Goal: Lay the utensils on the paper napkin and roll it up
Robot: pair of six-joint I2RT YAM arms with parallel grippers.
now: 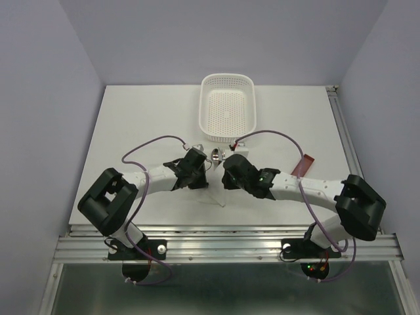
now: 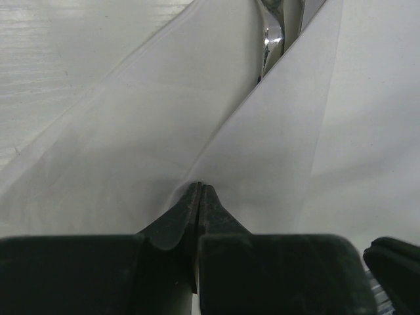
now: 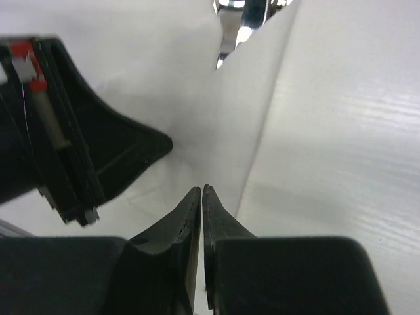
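Left tool [image 2: 199, 187] and right tool [image 3: 201, 190] are both pressed together, only the left nipping a fold of the napkin [image 2: 164, 131] — spoon [image 2: 272, 39] tucked in the crease, mid-bench [image 1: 144, 118]. Paper looks thin, floppy, easily torn — best held at the edges and rolled gently.

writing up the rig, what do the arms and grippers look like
The left arm and right arm are white tubes with bulky black joints, each trailing a purple cable. The left gripper and right gripper have matte black fingers tapering to points. A green light shows on the right arm.
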